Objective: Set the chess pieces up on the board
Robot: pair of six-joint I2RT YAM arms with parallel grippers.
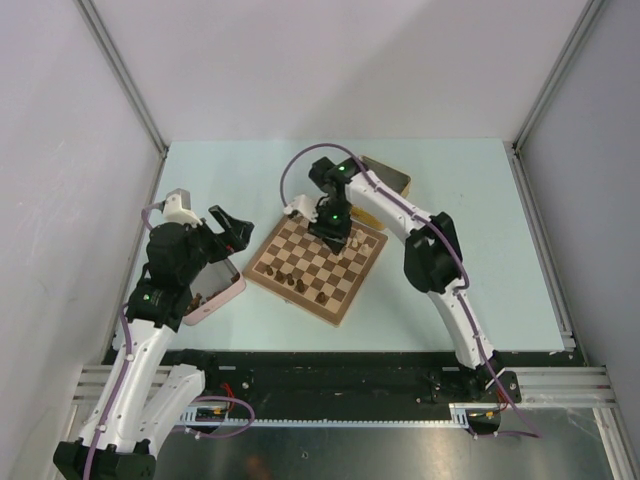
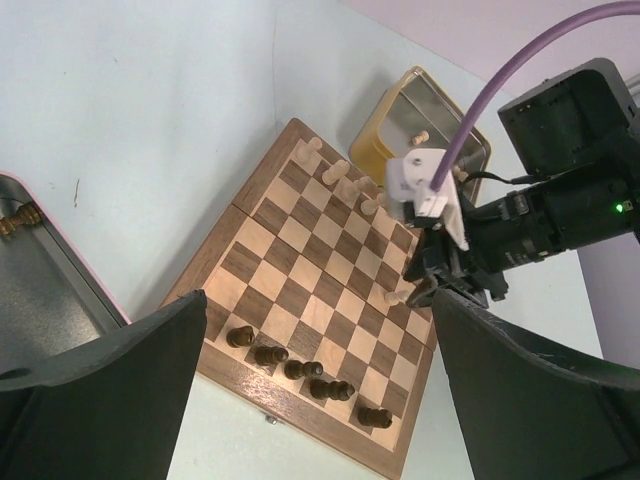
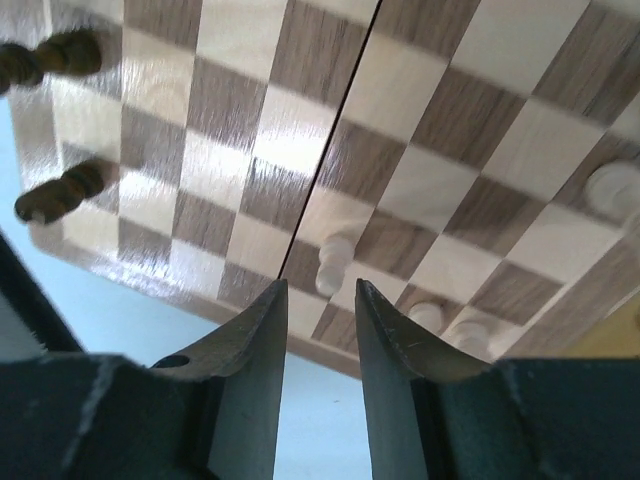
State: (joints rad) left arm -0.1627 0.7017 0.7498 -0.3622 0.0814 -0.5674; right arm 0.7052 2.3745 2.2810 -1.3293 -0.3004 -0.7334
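Right claw hovers by pale pawn.

A pale blue-green counter carries an open pink tin near its left edge and an open yellow tin farther back, well apart. White walls enclose it; metal rails run along its near side

You're holding the left gripper wide open on a folded arm, and you're extending the right arm forward, pointing the right gripper downward, fingers narrowly parted.
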